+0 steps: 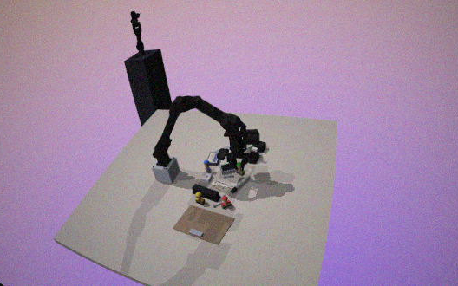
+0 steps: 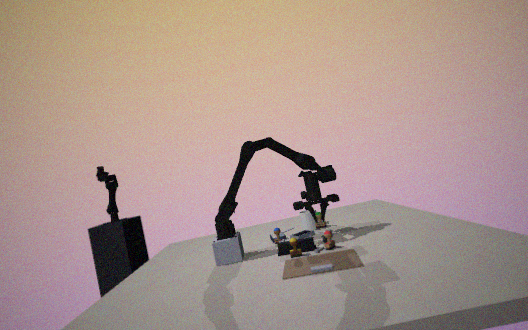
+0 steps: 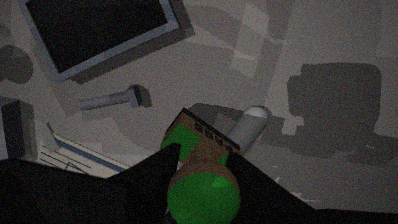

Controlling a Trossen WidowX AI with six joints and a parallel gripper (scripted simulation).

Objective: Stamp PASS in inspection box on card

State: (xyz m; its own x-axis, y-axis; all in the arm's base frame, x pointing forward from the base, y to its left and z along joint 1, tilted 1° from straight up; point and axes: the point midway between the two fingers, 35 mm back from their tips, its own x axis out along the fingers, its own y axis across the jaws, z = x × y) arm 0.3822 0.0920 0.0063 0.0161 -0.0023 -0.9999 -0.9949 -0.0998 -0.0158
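My gripper (image 1: 238,165) (image 2: 319,215) (image 3: 203,156) is shut on the green-knobbed stamp (image 1: 240,171) (image 2: 319,220) (image 3: 204,198), holding it above the bench beside the ink pad. Small lettering on the stamp's side is not readable; its underside is hidden. The dark ink pad (image 1: 227,168) (image 3: 100,32) has a grey frame and lies at upper left in the wrist view. The white card (image 1: 223,185) (image 3: 95,162) has a blue band and lies at lower left there, partly covered by a finger. Only a corner of its box outline shows, so any print cannot be judged.
A grey bolt (image 3: 106,100) lies between pad and card. A marker (image 1: 241,184) (image 3: 247,131) lies beyond the stamp. Blue (image 1: 206,165) (image 2: 277,234), yellow (image 1: 199,198) (image 2: 294,246) and red (image 1: 225,201) (image 2: 328,239) knobbed stamps stand around, with a brown board (image 1: 211,223) (image 2: 343,260) in front.
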